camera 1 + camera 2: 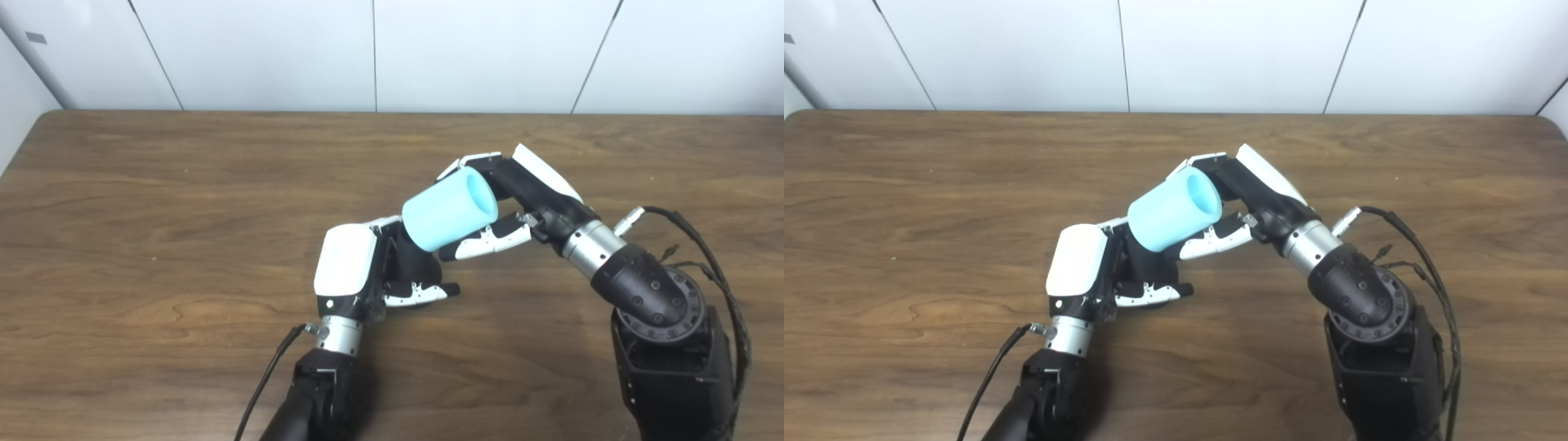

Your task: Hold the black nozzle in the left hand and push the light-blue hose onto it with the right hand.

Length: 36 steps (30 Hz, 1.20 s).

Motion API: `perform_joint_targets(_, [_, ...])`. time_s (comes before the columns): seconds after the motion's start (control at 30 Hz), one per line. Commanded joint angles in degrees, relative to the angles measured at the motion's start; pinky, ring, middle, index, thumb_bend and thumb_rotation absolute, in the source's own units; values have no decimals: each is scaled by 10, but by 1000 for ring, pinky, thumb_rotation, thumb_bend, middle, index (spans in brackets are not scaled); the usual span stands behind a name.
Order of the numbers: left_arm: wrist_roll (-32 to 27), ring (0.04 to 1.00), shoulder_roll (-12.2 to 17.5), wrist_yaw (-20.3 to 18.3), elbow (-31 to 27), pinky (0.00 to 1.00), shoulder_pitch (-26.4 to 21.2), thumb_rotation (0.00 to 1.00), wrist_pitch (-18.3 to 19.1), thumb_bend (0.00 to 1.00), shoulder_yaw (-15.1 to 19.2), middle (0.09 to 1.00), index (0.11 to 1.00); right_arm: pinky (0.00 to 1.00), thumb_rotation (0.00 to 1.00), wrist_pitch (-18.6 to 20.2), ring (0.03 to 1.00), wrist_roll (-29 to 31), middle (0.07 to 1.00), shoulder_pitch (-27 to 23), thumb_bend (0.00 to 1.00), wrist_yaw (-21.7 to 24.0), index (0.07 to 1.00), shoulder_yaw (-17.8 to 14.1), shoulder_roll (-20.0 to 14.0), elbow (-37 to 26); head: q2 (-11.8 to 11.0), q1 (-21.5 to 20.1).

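Light-blue hose (450, 217) is seen in the left eye view as a short fat tube, held in the right hand (520, 202). The fingers (490, 241) of that hand are wrapped around it, some below and some behind. The tube is tilted. Its open far end points up and to the right, and its near end points down and to the left. That low end is met by the black nozzle (413, 257), which is gripped in the closed left hand (367, 269) just above the wooden tabletop (153, 245). Whether the nozzle tip is already inside the hose cannot be told.

Black nozzle (1148, 263) and hose (1174, 217) are shown in the right eye view at an angle to each other, touching. The push is judged to be needed along the hose, down and to the left, toward the left hand (1090, 269). The right hand (1249, 196) is seen behind the hose.
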Motion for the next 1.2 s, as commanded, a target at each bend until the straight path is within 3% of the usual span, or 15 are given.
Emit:
perform_joint_targets(0.0, [7,460,-5,-3,25,397,9,0,1,525,-9,445,498,253,0,0,353,-3,487,-16,506,-2,560,-1,6,-9,0,2])
perform_joint_targets(0.2, [14,455,-4,-2,28,398,7,0,2,524,-13,435,501,258,0,0,351,-6,485,-24,506,-1,559,6,2,-11,2,2])
perform_joint_targets(0.73, [19,446,-5,-3,30,381,4,0,6,524,-18,427,502,274,0,-19,348,-6,487,-66,510,-20,530,69,-83,-5,5,4])
perform_joint_targets(1.17, [19,454,-5,-2,29,392,5,0,6,524,-19,431,501,271,0,-7,347,-4,488,-69,506,-35,553,88,-89,0,6,3])
